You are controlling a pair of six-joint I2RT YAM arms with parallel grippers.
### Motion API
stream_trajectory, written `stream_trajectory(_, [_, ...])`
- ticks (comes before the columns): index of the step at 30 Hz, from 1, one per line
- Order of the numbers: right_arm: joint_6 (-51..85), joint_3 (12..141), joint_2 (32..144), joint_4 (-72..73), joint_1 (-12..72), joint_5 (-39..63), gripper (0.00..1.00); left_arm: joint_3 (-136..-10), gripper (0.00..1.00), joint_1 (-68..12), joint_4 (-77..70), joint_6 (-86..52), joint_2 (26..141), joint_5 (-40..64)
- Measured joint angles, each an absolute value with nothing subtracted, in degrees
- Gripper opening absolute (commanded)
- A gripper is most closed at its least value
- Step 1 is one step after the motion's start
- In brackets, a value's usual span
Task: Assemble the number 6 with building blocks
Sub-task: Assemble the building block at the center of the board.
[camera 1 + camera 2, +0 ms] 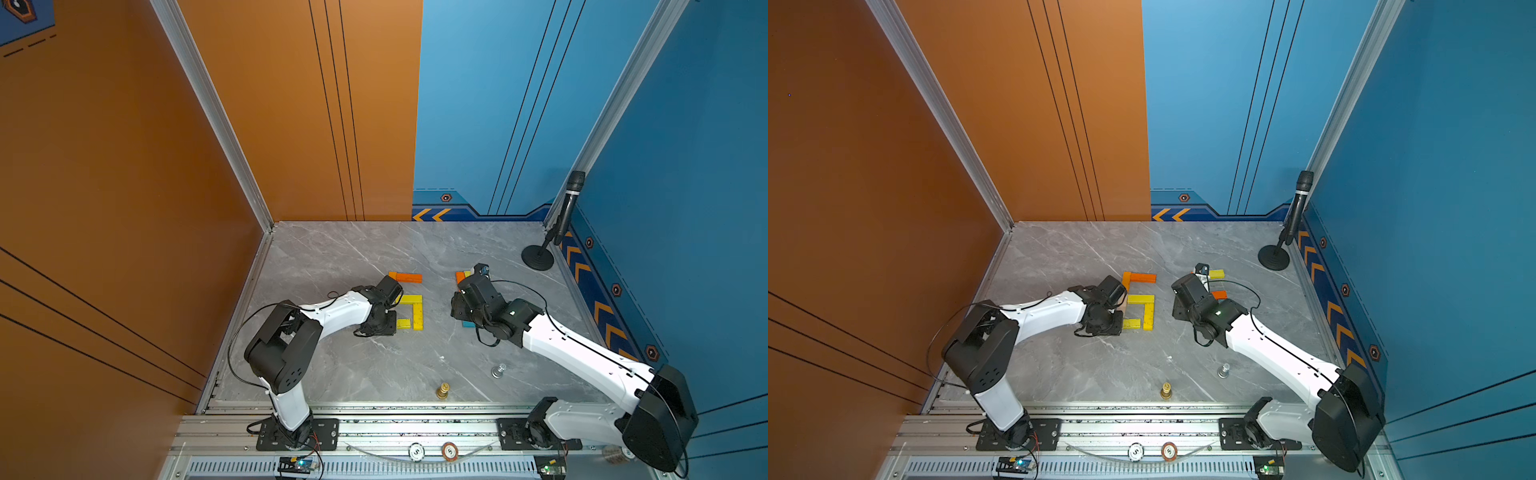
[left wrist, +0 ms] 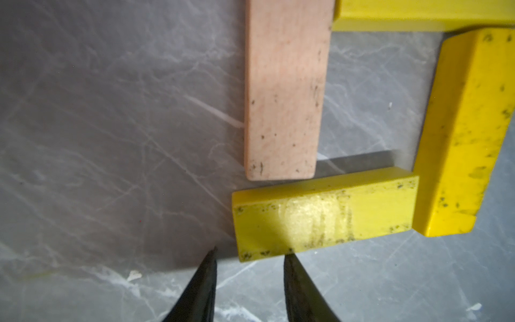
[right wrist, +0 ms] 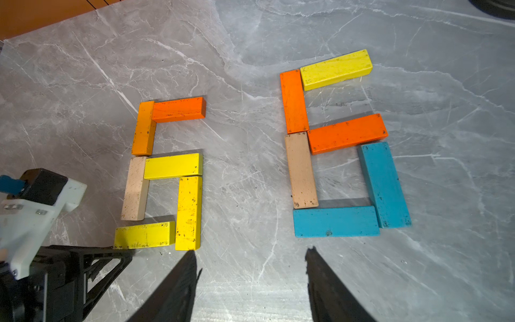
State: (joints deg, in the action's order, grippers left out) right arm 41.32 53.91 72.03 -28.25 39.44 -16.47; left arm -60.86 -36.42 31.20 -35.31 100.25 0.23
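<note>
Under the left arm, in both top views, much of the number 6 (image 1: 409,299) is hidden. Its orange top bar (image 1: 409,277) and yellow blocks show, while the tan block (image 2: 284,92) is almost wholly covered. The right arm hides most of the second 6 (image 3: 347,133): a top view gives only a teal sliver (image 1: 467,324) and an orange corner, and a top view gives a yellow end (image 1: 1217,273) instead.

Only the right wrist view shows both digits whole on the table (image 3: 250,83), side by side and apart, six blocks each. The left wrist view cuts off the orange blocks. It shows the left claw (image 2: 251,250) narrow and gripping nothing, with one fingertip (image 2: 295,278) at the edge of the bottom yellow block (image 2: 323,220); whether they touch is hard to tell. The right claw (image 3: 252,249) stands wide and empty above bare table, facing the gap between the digits.
</note>
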Motion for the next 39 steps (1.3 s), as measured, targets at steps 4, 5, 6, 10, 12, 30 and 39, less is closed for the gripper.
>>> stream_trajectory(4, [41.32, 53.91, 72.14, -28.25, 39.44, -16.45, 0.63, -60.93, 0.39, -36.42, 31.00, -34.68, 100.25, 0.60])
stream_trajectory(5, [41.32, 53.91, 72.18, -28.27, 39.44, -16.45, 0.62, -60.97, 0.39, -36.42, 30.98, -34.48, 100.25, 0.64])
stream_trajectory(6, [41.32, 53.91, 72.27, -28.25, 39.44, -16.29, 0.62, -61.04, 0.38, -36.42, 30.94, -34.26, 100.25, 0.71])
stream_trajectory(10, [41.32, 53.80, 72.36, -28.27, 39.44, -16.27, 0.63, -61.32, 0.37, -36.42, 30.61, -33.63, 100.25, 1.50])
stream_trajectory(12, [41.32, 53.71, 72.38, -28.25, 39.44, -16.27, 0.63, -61.58, 0.37, -36.42, 30.50, -33.41, 100.25, 1.76])
stream_trajectory(30, [41.32, 53.39, 73.03, -28.25, 39.44, -16.05, 0.63, -61.87, 0.36, -36.42, 28.71, -32.73, 100.25, 3.22])
stream_trajectory(39, [41.30, 53.39, 73.28, -28.25, 39.44, -16.03, 0.63, -61.87, 0.36, -35.38, 27.88, -32.75, 100.25, 3.27])
